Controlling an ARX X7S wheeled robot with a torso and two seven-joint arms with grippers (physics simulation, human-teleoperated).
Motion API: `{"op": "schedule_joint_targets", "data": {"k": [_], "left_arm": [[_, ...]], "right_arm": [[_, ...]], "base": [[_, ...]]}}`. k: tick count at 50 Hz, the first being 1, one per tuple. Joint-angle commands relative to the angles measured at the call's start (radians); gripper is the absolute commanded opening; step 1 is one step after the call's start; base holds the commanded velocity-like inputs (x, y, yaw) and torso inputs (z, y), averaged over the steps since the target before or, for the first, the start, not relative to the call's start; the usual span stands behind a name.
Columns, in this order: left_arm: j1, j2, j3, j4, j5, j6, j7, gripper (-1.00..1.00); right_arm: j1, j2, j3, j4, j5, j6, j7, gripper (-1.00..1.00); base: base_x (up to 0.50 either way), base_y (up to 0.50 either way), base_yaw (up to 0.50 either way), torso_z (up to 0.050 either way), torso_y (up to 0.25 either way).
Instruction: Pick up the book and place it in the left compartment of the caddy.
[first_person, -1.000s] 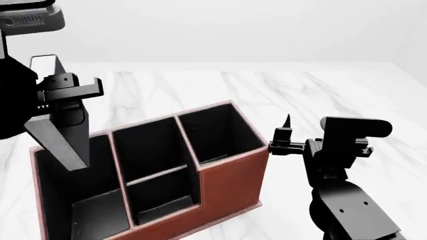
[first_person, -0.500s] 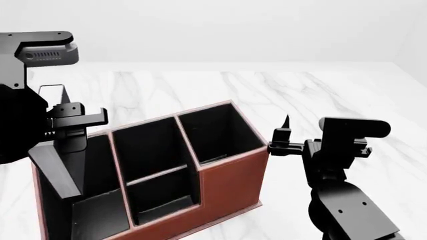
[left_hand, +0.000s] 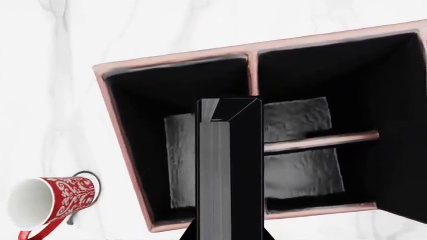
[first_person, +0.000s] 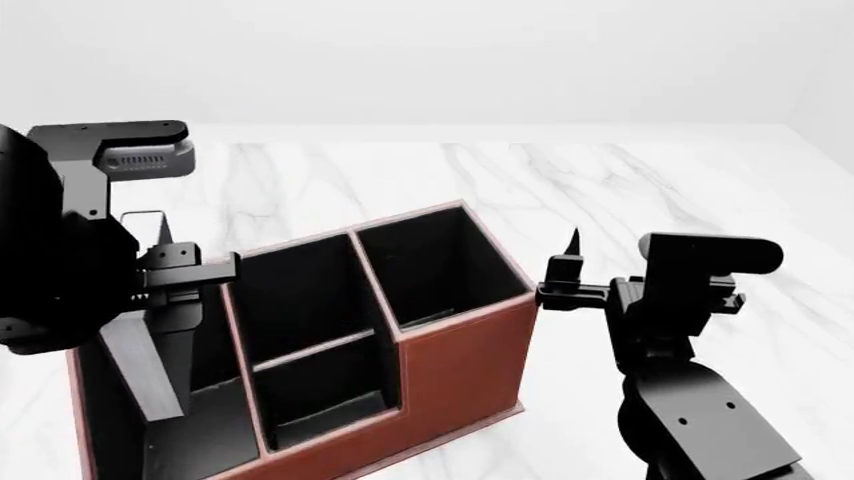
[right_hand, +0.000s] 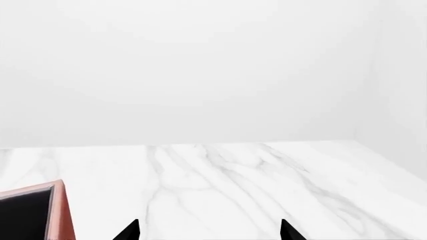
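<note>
Our left gripper (first_person: 171, 283) is clamped tight on the book (first_person: 144, 375), which hangs tilted, its lower end still above the left compartment (first_person: 200, 425) of the caddy (first_person: 461, 375). Our right gripper (first_person: 561, 270) stands spread and empty, just beside the caddy's right wall.

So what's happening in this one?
The left gripper holds the black book on end and tilted, with its lower part still above the left compartment of the reddish-brown caddy. The book is not released yet. The right gripper hangs open and empty beside the caddy. A red patterned mug lies on the marble table.
</note>
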Motion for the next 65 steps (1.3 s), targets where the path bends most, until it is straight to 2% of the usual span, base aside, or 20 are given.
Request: {"op": "schedule_joint_targets", "data": {"k": [1, 15, 29, 45, 65], "left_arm": [[0.044, 0.001, 0.023, -0.023, 0.038, 0.015, 0.038, -1.0], [0.103, -0.012, 0.044, -0.027, 0.072, 0.021, 0.071, -1.0], [0.189, 0.004, 0.059, -0.076, 0.133, 0.016, 0.16, -1.0], [0.254, -0.017, 0.08, -0.07, 0.159, 0.036, 0.195, -1.0], [0.32, -0.001, 0.092, -0.108, 0.246, 0.066, 0.253, -1.0]], "right_arm": [[-0.006, 0.003, -0.001, 0.004, 0.002, -0.009, 0.001, 1.0], [-0.001, 0.006, -0.001, 0.0, 0.01, 0.0, 0.007, 1.0], [-0.01, 0.009, -0.003, 0.009, 0.008, -0.019, 0.007, 1.0], [0.004, 0.015, -0.002, -0.005, 0.019, 0.004, 0.017, 1.0], [-0.003, 0.018, -0.005, 0.0, 0.022, -0.01, 0.019, 1.0]], "base": [[0.0, 0.0, 0.0, 0.0, 0.01], [0.0, 0.0, 0.0, 0.0, 0.001], [0.0, 0.0, 0.0, 0.001, 0.001], [0.0, 0.0, 0.0, 0.0, 0.001], [0.0, 0.0, 0.0, 0.0, 0.001]]}}
